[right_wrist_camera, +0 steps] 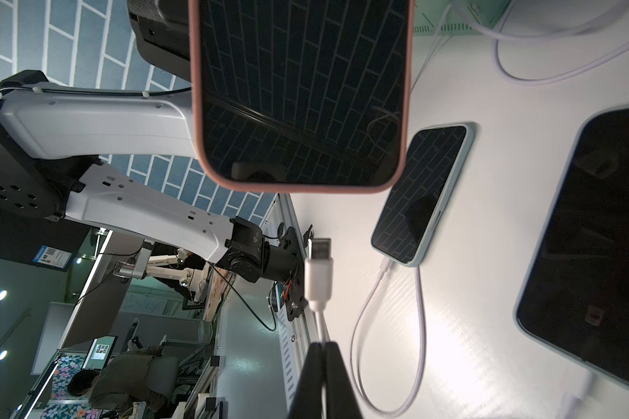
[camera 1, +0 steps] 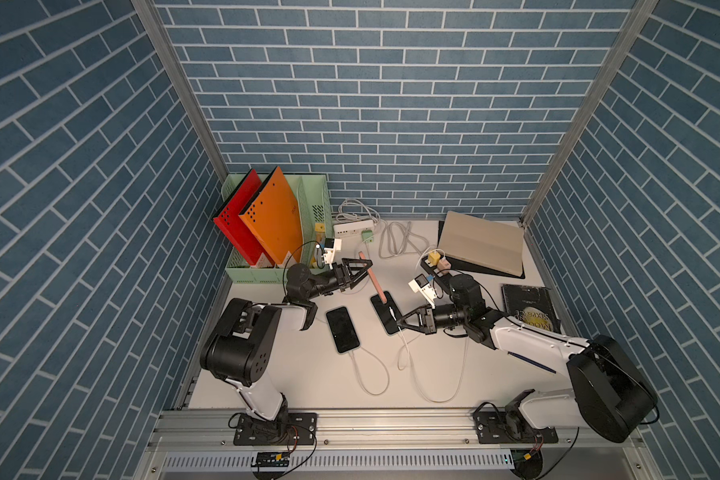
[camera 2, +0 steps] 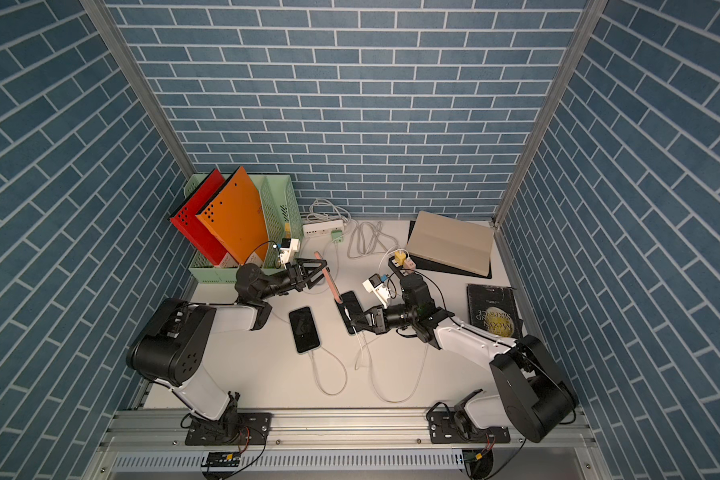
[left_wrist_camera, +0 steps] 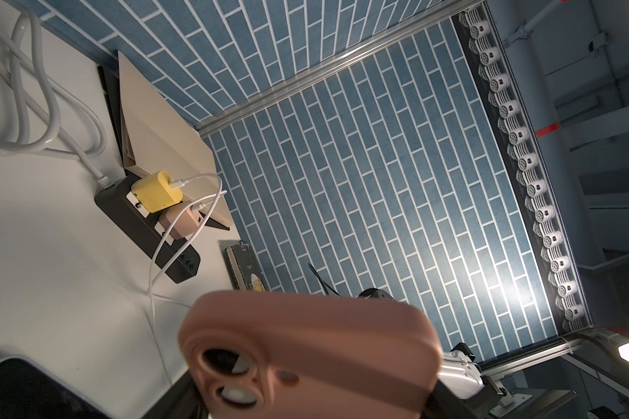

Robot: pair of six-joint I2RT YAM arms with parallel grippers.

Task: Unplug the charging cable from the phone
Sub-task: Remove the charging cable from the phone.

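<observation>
The phone point(camera 1: 374, 277), in a pink case, is held up on edge above the table, and my left gripper point(camera 1: 366, 266) holds its upper part. Its pink back point(left_wrist_camera: 324, 348) fills the lower middle of the left wrist view and hides part of the jaws. In the right wrist view its dark screen point(right_wrist_camera: 302, 90) faces me. The charging cable's white plug point(right_wrist_camera: 319, 275) hangs free a short way from the phone's lower edge, its metal tip bare. My right gripper point(right_wrist_camera: 324, 348) is shut on the cable just behind the plug. In both top views my right gripper point(camera 2: 352, 322) sits low beside the phone point(camera 2: 331, 279).
Two other phones lie flat on the table, one point(camera 1: 341, 329) with a cable plugged in and one point(camera 1: 385, 316) under the raised phone. A black power strip point(camera 1: 435, 270) holds yellow and pink chargers. A green file rack point(camera 1: 279, 266), a beige folder point(camera 1: 481, 243) and a book point(camera 1: 528, 307) stand around.
</observation>
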